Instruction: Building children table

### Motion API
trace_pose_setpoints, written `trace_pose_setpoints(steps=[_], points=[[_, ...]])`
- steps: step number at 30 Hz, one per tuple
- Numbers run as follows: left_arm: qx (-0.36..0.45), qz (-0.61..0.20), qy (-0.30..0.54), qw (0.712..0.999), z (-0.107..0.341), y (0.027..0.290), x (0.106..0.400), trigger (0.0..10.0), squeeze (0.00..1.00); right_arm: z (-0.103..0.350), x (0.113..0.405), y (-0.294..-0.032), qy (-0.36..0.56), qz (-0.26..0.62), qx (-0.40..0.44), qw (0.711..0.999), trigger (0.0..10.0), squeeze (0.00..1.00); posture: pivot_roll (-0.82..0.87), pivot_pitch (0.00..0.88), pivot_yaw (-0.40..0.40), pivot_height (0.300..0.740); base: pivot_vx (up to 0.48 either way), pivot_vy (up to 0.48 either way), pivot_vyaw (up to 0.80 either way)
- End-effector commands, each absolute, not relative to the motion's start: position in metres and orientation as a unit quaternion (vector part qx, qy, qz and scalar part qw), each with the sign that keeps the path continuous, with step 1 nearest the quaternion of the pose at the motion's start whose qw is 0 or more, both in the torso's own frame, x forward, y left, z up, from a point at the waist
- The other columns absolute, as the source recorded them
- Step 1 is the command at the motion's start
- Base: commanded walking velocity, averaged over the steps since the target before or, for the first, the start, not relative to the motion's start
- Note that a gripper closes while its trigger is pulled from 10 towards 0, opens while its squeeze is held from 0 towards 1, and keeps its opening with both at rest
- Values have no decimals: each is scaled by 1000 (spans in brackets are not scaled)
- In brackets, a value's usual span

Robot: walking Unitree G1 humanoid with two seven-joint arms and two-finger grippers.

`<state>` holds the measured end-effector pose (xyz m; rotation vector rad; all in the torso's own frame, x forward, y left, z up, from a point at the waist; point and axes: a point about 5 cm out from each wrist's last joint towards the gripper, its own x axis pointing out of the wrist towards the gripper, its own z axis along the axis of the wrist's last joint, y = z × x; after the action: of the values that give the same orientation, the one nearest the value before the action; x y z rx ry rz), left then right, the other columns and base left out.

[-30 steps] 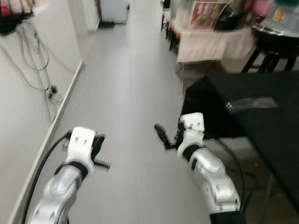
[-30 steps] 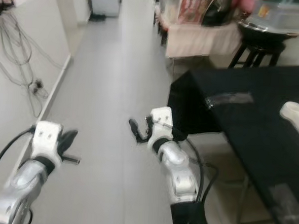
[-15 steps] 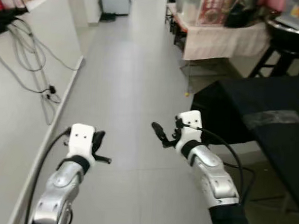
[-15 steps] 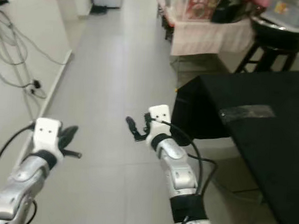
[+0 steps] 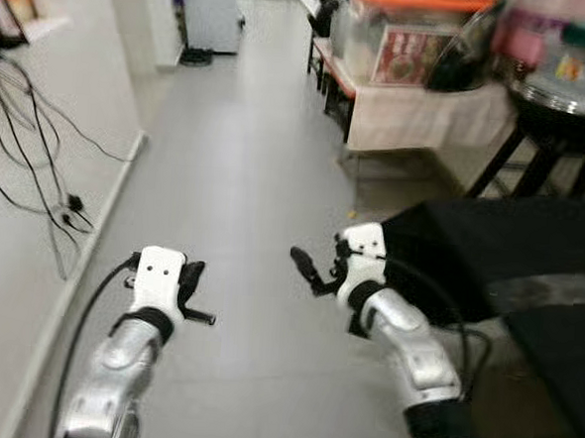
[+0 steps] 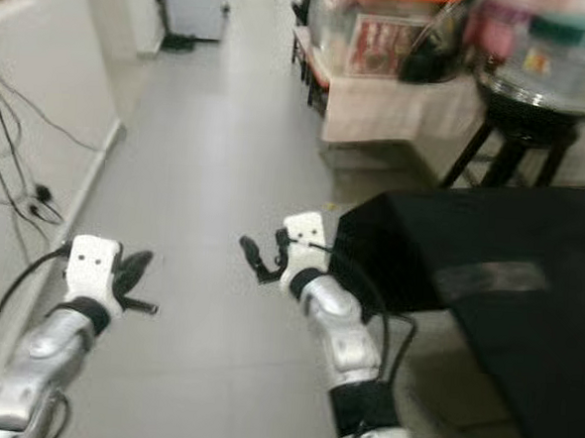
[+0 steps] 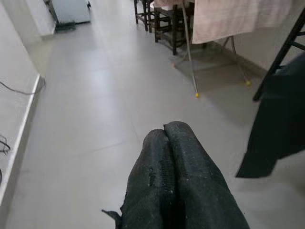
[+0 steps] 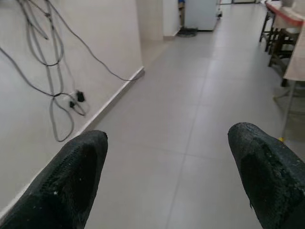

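Atop the cloth-draped table (image 5: 419, 103) sits an orange-lidded bin (image 5: 408, 37).

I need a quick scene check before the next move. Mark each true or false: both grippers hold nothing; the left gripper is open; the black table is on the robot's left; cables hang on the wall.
1. Both grippers hold nothing: true.
2. The left gripper is open: false, its fingers are pressed together; the right gripper is the open one.
3. The black table is on the robot's left: false, it is on the right.
4. Cables hang on the wall: true.
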<state>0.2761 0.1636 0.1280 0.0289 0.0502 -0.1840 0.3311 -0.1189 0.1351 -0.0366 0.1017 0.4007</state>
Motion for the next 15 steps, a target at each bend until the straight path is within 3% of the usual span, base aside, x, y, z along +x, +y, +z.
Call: trace_pose_setpoints(steps=[1, 15], points=[[15, -100, 26, 995, 127, 160, 276, 10000, 0, 134, 332, -123, 50, 192, -16, 980, 10000, 0, -57, 15, 2, 740, 319, 0, 0], [20, -103, 25, 994, 127, 162, 278, 10000, 0, 135, 334, -122, 45, 194, -2, 980, 10000, 0, -34, 26, 6, 740, 319, 0, 0]])
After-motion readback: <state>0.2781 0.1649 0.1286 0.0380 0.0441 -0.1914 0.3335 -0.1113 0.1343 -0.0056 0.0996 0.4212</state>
